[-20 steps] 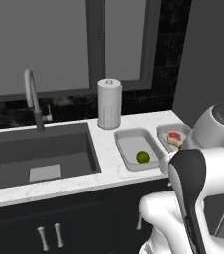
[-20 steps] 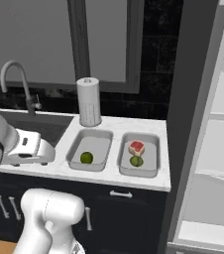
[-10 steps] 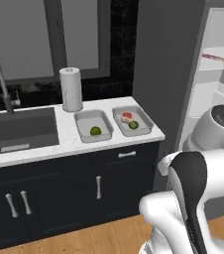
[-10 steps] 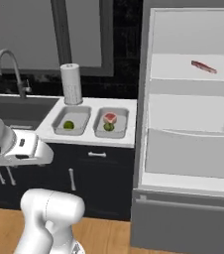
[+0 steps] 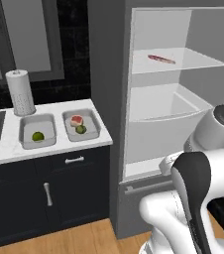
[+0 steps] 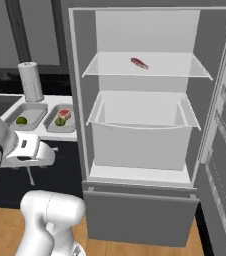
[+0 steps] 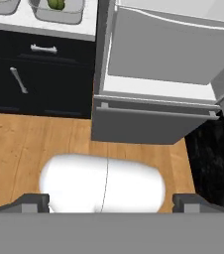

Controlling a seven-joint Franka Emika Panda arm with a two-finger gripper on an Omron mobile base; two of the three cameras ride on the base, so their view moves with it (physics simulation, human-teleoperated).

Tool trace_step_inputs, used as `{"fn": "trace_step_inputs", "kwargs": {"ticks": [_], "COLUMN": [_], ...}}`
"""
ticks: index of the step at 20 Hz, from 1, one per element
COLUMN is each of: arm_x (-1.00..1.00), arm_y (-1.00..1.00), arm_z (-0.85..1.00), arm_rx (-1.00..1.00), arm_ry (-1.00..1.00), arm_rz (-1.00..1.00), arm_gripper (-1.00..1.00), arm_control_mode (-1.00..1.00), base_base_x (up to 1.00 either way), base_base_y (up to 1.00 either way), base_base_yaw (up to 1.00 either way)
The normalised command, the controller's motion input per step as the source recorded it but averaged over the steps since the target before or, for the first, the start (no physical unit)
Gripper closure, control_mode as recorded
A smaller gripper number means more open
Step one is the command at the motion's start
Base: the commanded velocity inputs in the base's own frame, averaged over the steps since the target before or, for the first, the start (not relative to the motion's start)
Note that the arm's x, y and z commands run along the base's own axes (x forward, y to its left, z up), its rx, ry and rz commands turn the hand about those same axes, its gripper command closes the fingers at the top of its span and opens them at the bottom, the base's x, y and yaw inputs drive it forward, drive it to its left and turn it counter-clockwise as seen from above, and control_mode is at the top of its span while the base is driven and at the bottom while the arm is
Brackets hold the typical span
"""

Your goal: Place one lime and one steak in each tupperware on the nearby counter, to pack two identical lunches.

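With the gripper (image 7: pixel 111 202) spread wide and empty, the steak (image 6: pixel 139 63) about midway back on the upper fridge shelf (image 6: pixel 185 71) is best approached level, above the shelf's front edge.

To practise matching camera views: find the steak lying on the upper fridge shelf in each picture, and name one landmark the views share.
Left base view: the steak lies upper right of centre, on the upper fridge shelf.
Right base view: the steak sits top centre, on that shelf.
Hand view: not in it.
Shared landmark: the open fridge's bottom ledge.
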Motion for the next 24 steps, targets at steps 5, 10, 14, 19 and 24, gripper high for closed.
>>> {"fn": "trace_step_inputs", "kwargs": {"ticks": [5,10,14,19,24], "arm_x": [0.00,0.00,0.00,0.00,0.00], "arm_y": [0.00,0.00,0.00,0.00,0.00], "arm_z": [0.00,0.00,0.00,0.00,0.00], "arm_rx": [0.00,0.00,0.00,0.00,0.00], "arm_ry": [0.00,0.00,0.00,0.00,0.00], "arm_rz": [0.00,0.00,0.00,0.00,0.00], "arm_gripper": [-1.00,-1.00,-1.00,-1.00,-1.00], "arm_control_mode": [1.00,1.00,1.00,1.00,1.00], "base_base_x": [0.11,0.19,0.19,0.16,0.04], "base_base_y": [-0.54,-0.35,-0.44,-0.53,-0.41], "base_base_yaw": [0.00,0.00,0.00,0.00,0.00]}}
